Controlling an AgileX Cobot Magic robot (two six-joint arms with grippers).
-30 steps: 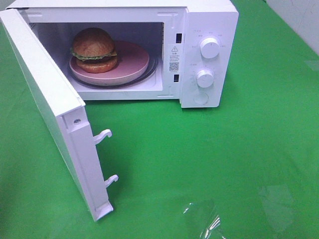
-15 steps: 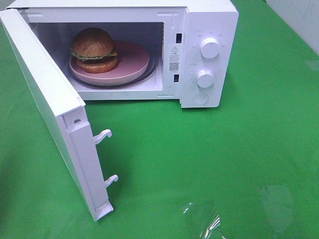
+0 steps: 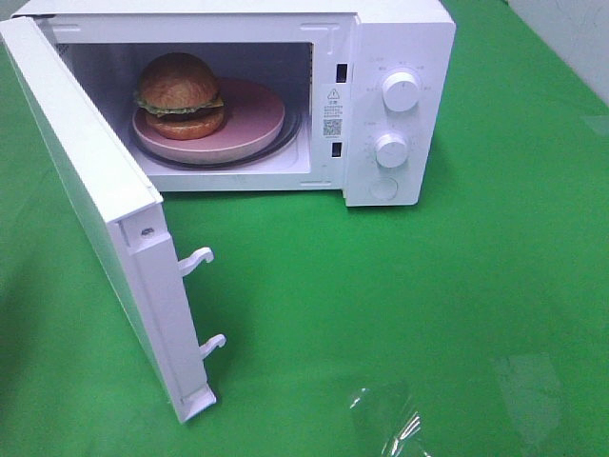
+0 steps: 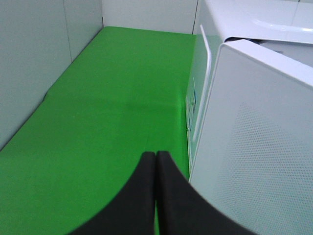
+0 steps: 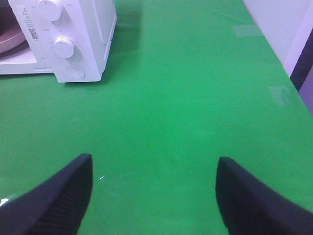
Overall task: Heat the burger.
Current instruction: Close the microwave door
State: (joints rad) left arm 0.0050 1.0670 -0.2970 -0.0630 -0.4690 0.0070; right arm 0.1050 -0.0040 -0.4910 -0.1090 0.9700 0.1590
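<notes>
Burger [image 3: 179, 93] is seated on pink plate [image 3: 259, 116], toward the plate's 9 o'clock edge, inside the white microwave [image 3: 404, 38]. Door [image 3: 90, 181] is swung wide open, at 7 o'clock from the cavity in the high view. Left gripper [image 4: 155, 157] is seen clenched, nothing pinched, just beside the door's outer face. Right gripper [image 5: 154, 162] is spread wide, nothing grasped, over green cloth [image 3: 428, 305].

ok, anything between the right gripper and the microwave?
Nothing. In the right wrist view, only bare green cloth lies between the open right gripper and the microwave.
</notes>
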